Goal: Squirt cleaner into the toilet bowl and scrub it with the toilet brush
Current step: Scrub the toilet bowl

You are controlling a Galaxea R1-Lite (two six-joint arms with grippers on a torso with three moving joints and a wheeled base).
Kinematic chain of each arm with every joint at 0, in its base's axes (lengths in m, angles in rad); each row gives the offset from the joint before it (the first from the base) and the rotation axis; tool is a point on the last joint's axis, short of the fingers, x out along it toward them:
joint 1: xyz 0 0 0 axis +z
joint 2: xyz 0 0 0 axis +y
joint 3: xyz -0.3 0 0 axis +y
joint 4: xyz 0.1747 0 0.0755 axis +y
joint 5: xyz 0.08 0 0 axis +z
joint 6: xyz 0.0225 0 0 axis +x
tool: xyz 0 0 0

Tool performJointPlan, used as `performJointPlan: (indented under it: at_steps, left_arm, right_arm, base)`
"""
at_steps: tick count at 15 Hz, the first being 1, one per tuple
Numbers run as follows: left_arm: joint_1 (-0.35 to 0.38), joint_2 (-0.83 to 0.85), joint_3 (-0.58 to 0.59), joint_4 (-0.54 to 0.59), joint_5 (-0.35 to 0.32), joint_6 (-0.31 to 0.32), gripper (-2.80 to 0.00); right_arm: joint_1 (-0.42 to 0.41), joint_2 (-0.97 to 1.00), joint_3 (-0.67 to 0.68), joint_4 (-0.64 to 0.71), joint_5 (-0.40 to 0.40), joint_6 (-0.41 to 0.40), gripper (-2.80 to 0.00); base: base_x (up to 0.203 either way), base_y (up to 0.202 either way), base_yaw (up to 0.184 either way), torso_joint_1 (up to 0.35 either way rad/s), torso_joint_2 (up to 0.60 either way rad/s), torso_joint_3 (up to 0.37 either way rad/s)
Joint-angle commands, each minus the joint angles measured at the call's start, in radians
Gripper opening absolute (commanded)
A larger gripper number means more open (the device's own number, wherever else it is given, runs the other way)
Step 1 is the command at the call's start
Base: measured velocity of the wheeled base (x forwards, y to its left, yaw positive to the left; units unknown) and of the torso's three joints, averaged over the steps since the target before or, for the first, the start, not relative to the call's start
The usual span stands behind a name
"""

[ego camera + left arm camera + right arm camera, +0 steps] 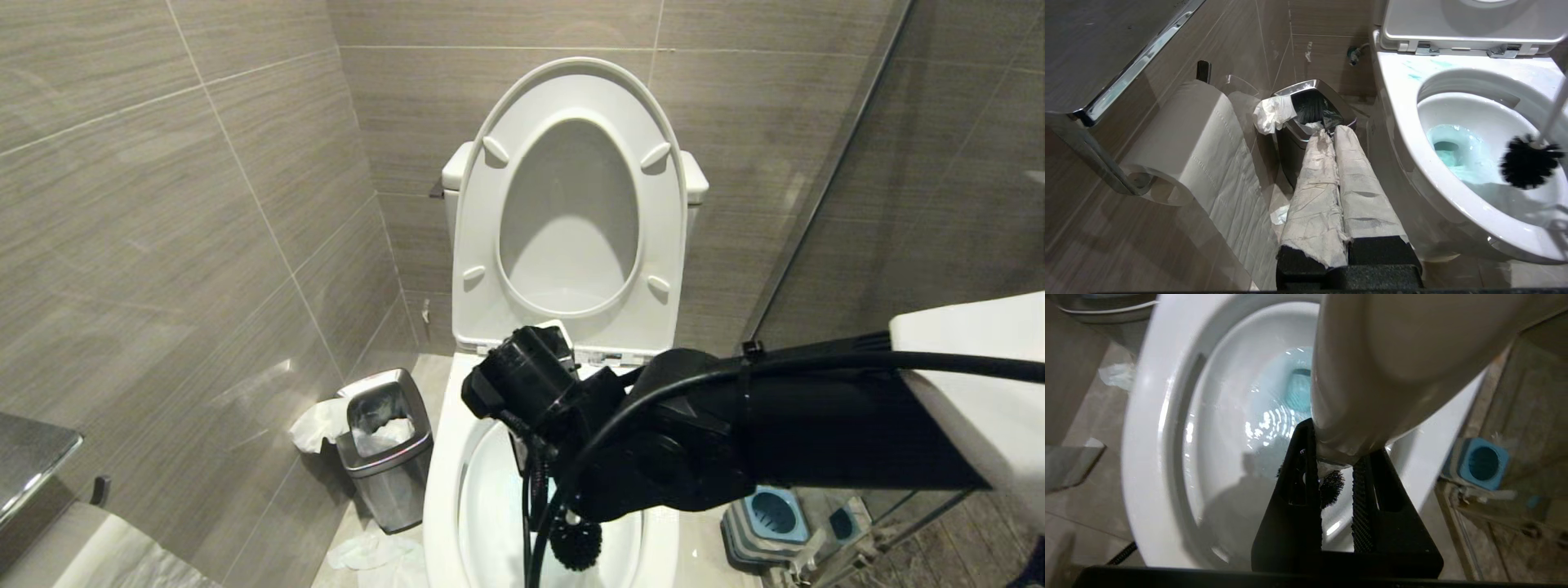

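Right gripper point(1337, 473): nearest item, reaching in from the right over the bowl's front; black fingers clamped on the white handle of the toilet brush point(576, 542).

Toilet brush: handle runs down through the grip; black bristle head hangs inside the toilet bowl point(445, 490), near its front inner wall and above the water.

Toilet bowl: white, oval; blue-tinted water at the drain, blue streaks on the rim near the hinges. Seat and lid point(571, 122) raised upright against the cistern.

Left gripper point(1337, 183): held up beside the paper roll; paper-wrapped fingers pressed together, holding nothing.

Brush holder point(771, 514): blue-grey, square, on the floor right of the bowl.

Waste bin point(388, 457): steel, on the floor left of the bowl, tissue spilling over its rim.

Paper roll point(1184, 134): white, on a chrome wall holder at the left.
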Motion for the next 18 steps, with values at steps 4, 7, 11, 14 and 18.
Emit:
performJointPlan:
  at_steps: [4,7,11,14,18]
  left_arm:
    - [0.000,0.000,0.000,0.000,0.000,-0.001,-2.80]
    - [-0.001,0.000,0.000,0.000,0.000,0.000,-2.80]
    - [0.000,0.000,0.000,0.000,0.000,0.001,-2.80]
    - [0.000,0.000,0.000,0.000,0.000,0.000,-2.80]
    - [0.000,0.000,0.000,0.001,0.000,-0.001,-2.80]
  right_arm:
    - [-0.123,-0.087,0.052,-0.002,-0.009,-0.017,-2.80]
    - [-0.152,-0.013,-0.038,-0.004,-0.009,-0.025,-2.80]
    - [-0.153,0.147,-0.261,-0.002,-0.007,-0.054,-2.80]
    - [-0.147,0.287,-0.437,-0.007,0.004,-0.120,-2.80]
    - [-0.064,0.330,-0.447,-0.050,0.045,-0.142,-2.80]
  base:
    - [0.000,0.000,0.000,0.000,0.00,0.000]
    - [0.000,0.000,0.000,0.000,0.00,0.000]
    - [0.000,0.000,0.000,0.000,0.00,0.000]
    - [0.000,0.000,0.000,0.000,0.00,0.000]
    - [0.000,0.000,0.000,0.000,0.00,0.000]
